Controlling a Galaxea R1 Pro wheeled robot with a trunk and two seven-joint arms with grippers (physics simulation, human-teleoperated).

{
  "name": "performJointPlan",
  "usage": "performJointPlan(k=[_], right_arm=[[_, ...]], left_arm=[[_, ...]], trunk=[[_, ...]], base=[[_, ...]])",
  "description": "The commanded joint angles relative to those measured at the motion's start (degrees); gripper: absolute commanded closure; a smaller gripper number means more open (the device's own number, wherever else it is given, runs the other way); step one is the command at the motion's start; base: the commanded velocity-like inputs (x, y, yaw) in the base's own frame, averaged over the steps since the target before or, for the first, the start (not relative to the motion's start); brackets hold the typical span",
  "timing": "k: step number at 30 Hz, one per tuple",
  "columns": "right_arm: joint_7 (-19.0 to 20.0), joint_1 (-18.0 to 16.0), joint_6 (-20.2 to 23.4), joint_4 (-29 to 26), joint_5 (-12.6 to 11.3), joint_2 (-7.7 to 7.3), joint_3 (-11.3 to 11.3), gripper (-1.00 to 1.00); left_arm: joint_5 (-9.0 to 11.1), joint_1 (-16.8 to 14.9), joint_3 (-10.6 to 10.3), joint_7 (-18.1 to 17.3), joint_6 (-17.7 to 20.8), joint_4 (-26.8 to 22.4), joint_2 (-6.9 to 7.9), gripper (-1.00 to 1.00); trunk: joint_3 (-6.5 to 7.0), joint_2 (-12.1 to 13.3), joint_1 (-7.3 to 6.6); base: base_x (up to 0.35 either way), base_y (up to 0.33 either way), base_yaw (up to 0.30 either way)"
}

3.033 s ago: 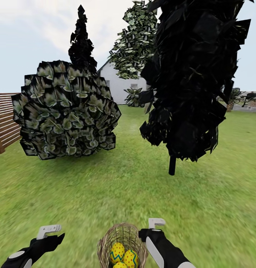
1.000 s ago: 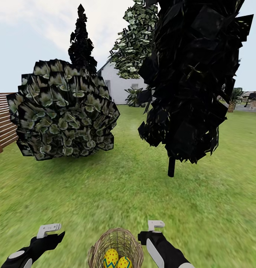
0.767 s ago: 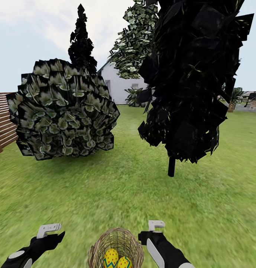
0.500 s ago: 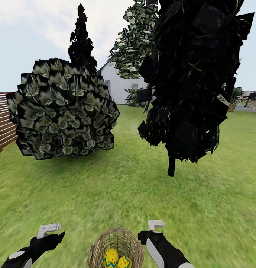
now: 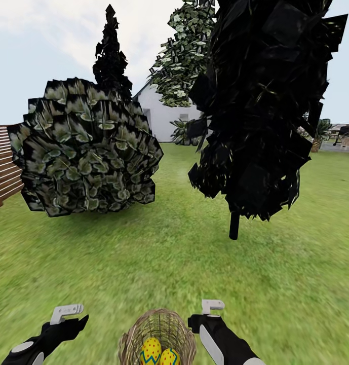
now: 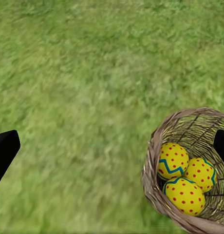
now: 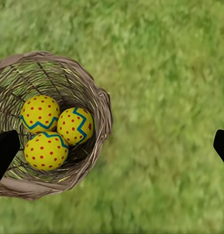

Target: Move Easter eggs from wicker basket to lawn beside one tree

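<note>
Three eggs (image 7: 56, 129) sit in the basket (image 5: 157, 324), just inboard of your right pincer (image 5: 213, 305), spread and nearer; left pincer (image 5: 67, 312) spread too.

Three Easter eggs (image 7: 56, 129) are showing bright yellow shells with red dots and blue-green zigzag bands, sitting inside the tan-brown open-weave wicker basket (image 7: 100, 105). Around the basket, the lawn (image 5: 159, 253) is lying mottled green. Beyond the basket, a bush (image 5: 85, 149) is wearing dark leaves blotched pale green-white, beside a black-trunked, black-leaved tree (image 5: 260, 111).
</note>
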Motion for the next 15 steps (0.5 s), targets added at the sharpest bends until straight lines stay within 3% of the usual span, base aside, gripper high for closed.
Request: performJointPlan(k=[1, 12, 15], right_arm=[[-0.4, 0.0, 0.2, 0.0, -0.4, 0.00, 0.2, -1.00], [-0.5, -0.1, 1.3, 0.0, -0.4, 0.00, -0.1, -1.00], [-0.5, -0.6, 4.1, 0.0, -1.2, 0.00, -0.3, -1.00]], left_arm=[[0.3, 0.0, 0.1, -0.2, -0.3, -0.1, -0.01, -1.00], [0.4, 0.0, 0.1, -0.2, -2.3, -0.1, -0.01, -1.00], [0.4, 0.0, 0.2, -0.3, -2.5, -0.2, 0.01, -1.00]], trunk=[[-0.27, -0.5, 0.24], [-2.24, -4.9, 2.65], [-2.78, -6.1, 3.31]], base=[[0.000, 0.000, 0.000], [0.000, 0.000, 0.000], [0.000, 0.000, 0.000]])
